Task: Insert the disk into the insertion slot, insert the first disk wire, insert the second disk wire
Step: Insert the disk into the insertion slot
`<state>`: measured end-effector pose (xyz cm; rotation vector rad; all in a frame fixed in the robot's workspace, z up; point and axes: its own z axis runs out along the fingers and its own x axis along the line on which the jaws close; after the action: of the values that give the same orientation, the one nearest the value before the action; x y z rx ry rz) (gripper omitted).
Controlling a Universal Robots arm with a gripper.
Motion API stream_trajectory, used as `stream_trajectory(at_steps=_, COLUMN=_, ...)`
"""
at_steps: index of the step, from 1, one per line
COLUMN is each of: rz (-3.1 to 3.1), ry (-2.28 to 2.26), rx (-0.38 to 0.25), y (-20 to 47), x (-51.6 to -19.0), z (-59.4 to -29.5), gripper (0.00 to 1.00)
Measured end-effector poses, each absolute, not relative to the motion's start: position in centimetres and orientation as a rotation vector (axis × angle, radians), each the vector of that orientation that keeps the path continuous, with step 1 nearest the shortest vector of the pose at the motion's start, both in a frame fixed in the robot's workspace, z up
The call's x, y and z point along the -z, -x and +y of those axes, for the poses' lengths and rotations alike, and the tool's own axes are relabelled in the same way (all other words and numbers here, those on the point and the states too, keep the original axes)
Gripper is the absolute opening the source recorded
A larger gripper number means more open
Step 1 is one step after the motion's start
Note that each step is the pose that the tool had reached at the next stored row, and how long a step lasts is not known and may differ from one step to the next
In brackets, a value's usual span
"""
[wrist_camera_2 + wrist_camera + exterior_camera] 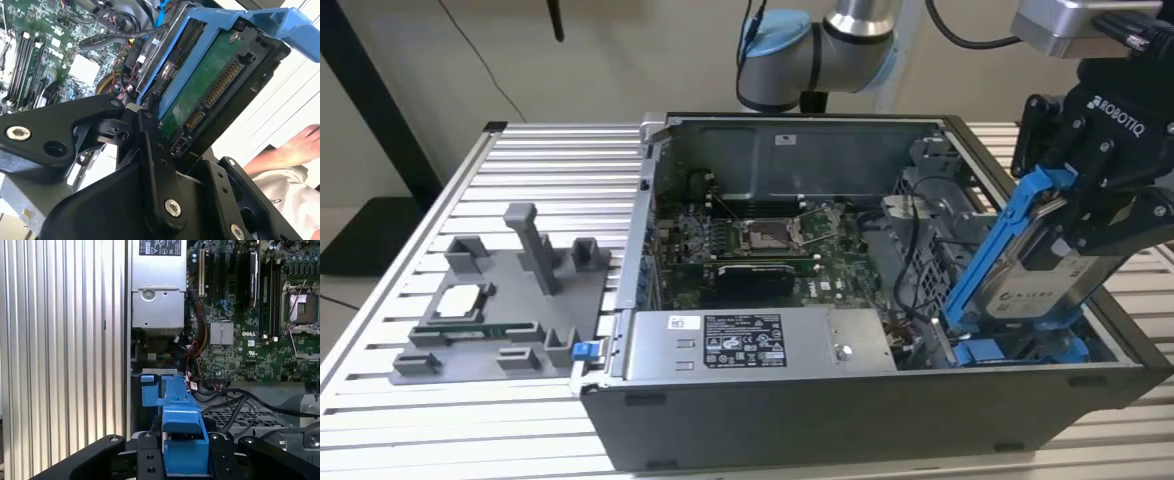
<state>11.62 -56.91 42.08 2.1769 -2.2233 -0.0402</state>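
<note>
At the exterior view's right end of the open computer case (854, 420), the black gripper (1083, 235) had its fingers (1121, 215) closed firmly on the disk (1047, 285), clipped in its bright blue carrier frame (1001, 235). The disk stood steeply tilted, its upper end leaning toward the exterior view's right. Its lower end was down at the blue tabs of the insertion slot (1021, 348); whether it touched them could not be told. In the second wrist view the disk's green circuit board (210, 95) faced the camera, and a person's hand (302, 145) rested beyond it. Farther off lay the motherboard (761, 240) and a grey power-supply box (761, 345).
</note>
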Motion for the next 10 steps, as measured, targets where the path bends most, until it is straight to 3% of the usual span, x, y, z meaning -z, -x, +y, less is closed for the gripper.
stream_trajectory(at_steps=10, rz=-2.224, ry=-2.177, rx=0.041, y=-11.67, x=-41.3, z=-56.92, gripper=0.0)
